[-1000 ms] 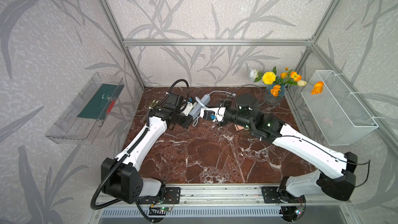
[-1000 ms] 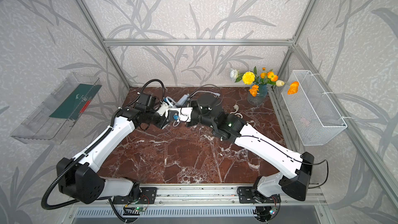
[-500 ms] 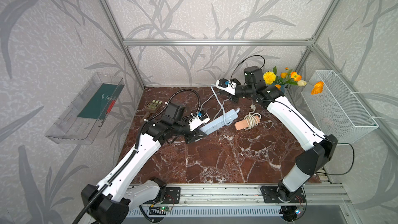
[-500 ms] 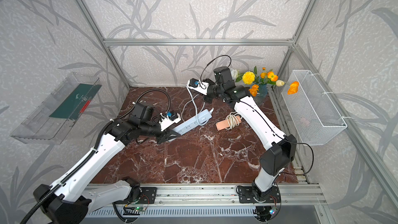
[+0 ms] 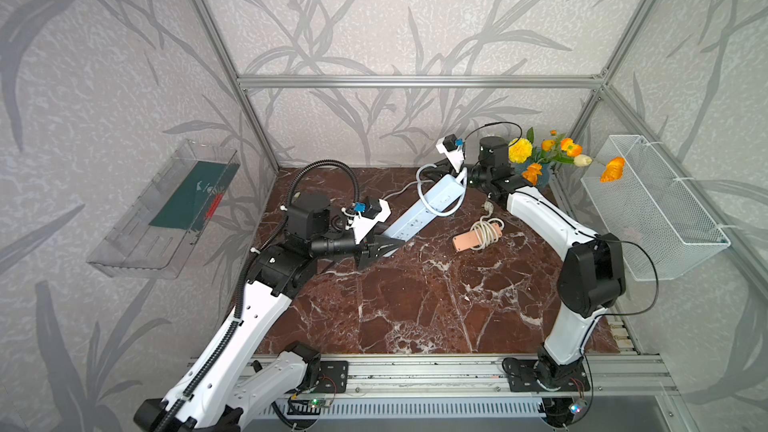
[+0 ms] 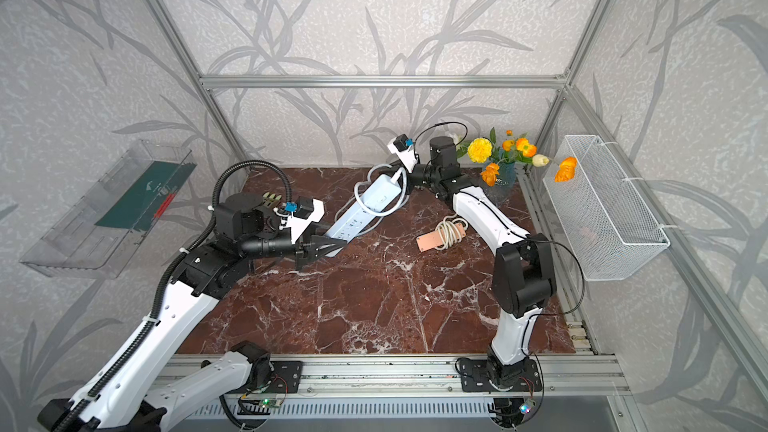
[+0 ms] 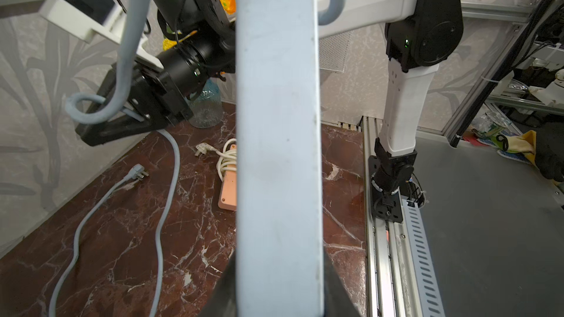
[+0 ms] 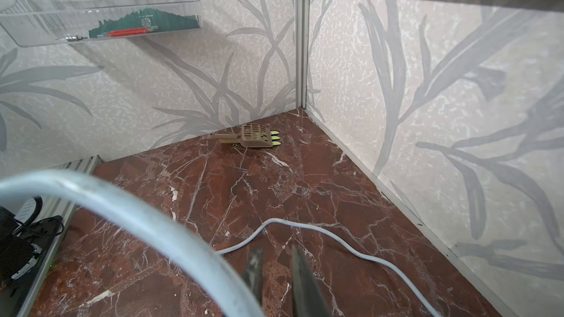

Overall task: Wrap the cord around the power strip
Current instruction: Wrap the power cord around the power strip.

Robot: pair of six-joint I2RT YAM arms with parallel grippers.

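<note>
Wrapping is under way: in both top views one loop of the cord (image 7: 127, 41) already circles the far half of the power strip (image 5: 424, 209). The rest trails slack across the tabletop (image 5: 415, 305) to the plug (image 7: 138, 172).

The strip hangs clear of the tabletop, toward 12 o'clock from its centre, slanting from 8 o'clock up to 2 o'clock. The left gripper (image 5: 392, 246) has its fingers clamped on the 8 o'clock end.

The right gripper (image 8: 276, 257) sits at the 2 o'clock end, its fingers slightly parted with bare marble showing between them. The loop passes close by, though I cannot say whether it touches them.

The next move probably calls for the right fingers to take the slack lower down and carry it round the strip again, while the left holds it steady.
</note>
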